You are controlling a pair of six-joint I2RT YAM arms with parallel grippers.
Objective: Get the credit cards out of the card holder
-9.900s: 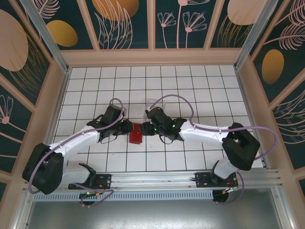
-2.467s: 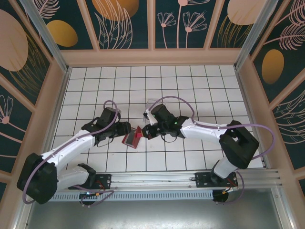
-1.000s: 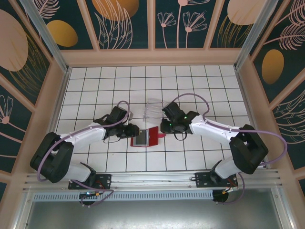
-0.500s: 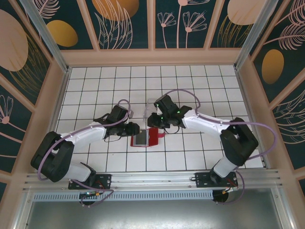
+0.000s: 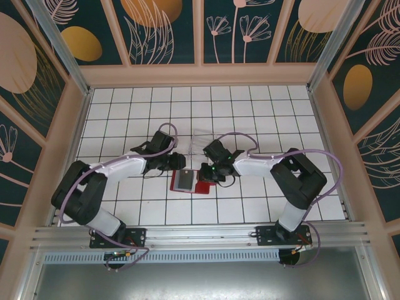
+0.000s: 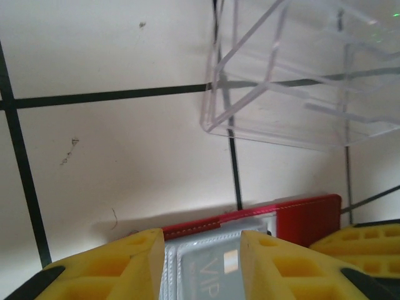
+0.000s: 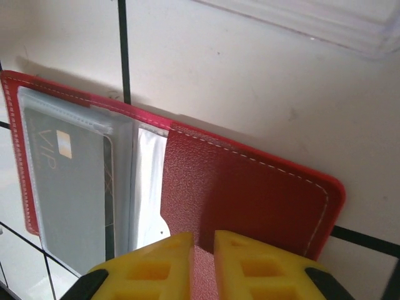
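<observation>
Two faults are likely. The left gripper [image 6: 201,240], jaws partly open, holds its yellow fingers [image 6: 134,262] above the pocket edge of the card holder [image 5: 201,186], which lies open and flat on the tiled table [image 5: 125,112]; weak downward pressure would let the holder slide. The right gripper [image 7: 204,240] hangs over the red flap [image 7: 250,187], jaws nearly closed; whether they pinch it cannot be told. It may lift the flap, not the card [image 7: 62,187]. Card: thin, grey, sleeved in glossy plastic. Flap: grained, stitched, round-cornered.

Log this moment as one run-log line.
card holder: open, lying flat | credit card: in pocket | left gripper: open, over pocket edge | right gripper: narrow gap, over red half
</observation>
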